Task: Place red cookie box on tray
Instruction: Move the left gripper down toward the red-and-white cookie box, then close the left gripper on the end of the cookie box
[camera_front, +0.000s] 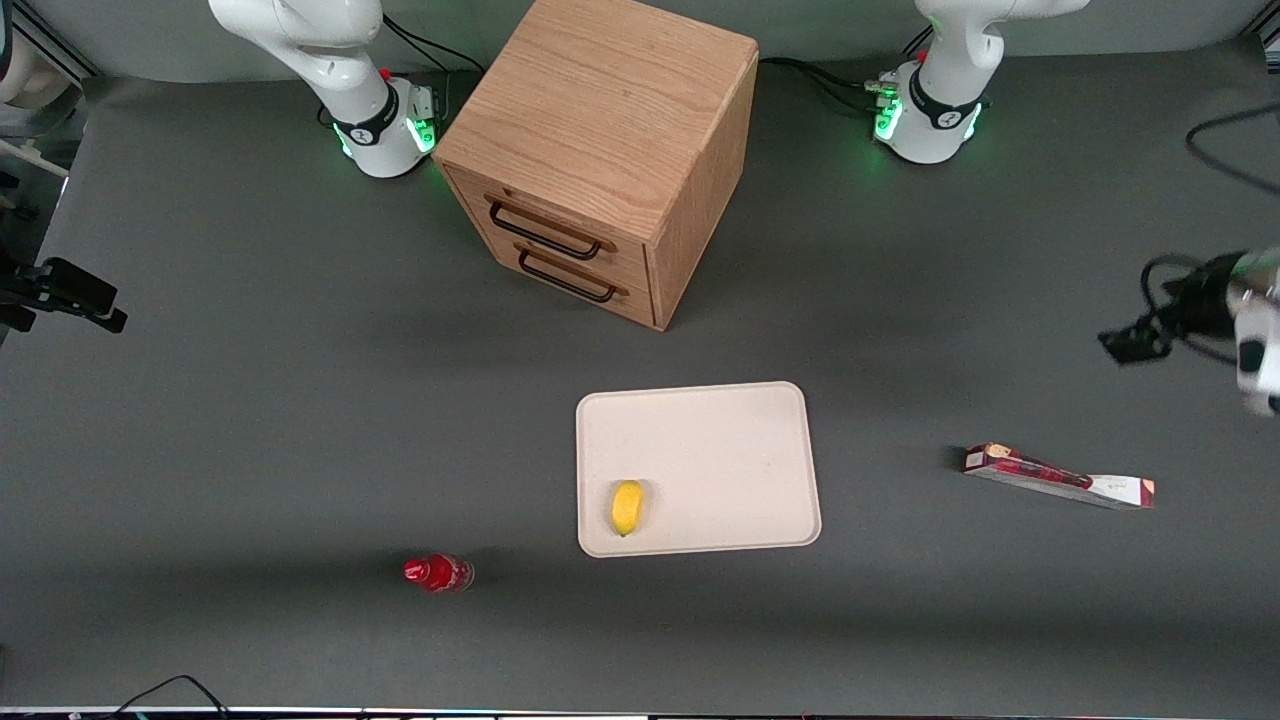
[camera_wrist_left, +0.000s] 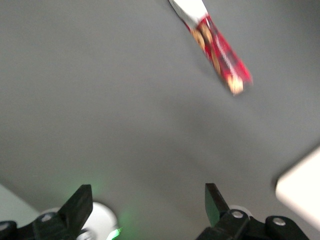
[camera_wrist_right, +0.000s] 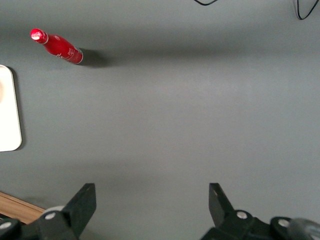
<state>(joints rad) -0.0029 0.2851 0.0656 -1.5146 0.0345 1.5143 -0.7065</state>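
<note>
Black and spread wide with nothing between its fingers, the claw (camera_wrist_left: 147, 200) hangs in the air above the grey table (camera_front: 250, 400) at the working arm's end, seen in the front view as a dark blurred shape at the picture's edge (camera_front: 1135, 340). Nearest to it lies the red cookie box (camera_front: 1058, 476), flat on the table, closer to the front camera than the claw and well apart from it; its white end points away from the tray. From the wrist camera the box (camera_wrist_left: 212, 45) shows as a slanted red strip with a white end. A cream tray (camera_front: 740, 440) sits near the middle of the table, well apart from the box, with a yellow fruit (camera_front: 627, 507) lying on it in one near corner. A wooden drawer cabinet (camera_front: 600, 150) stands farther from the camera than the tray, and a small red bottle (camera_front: 438, 573) lies toward the parked arm's end.
</note>
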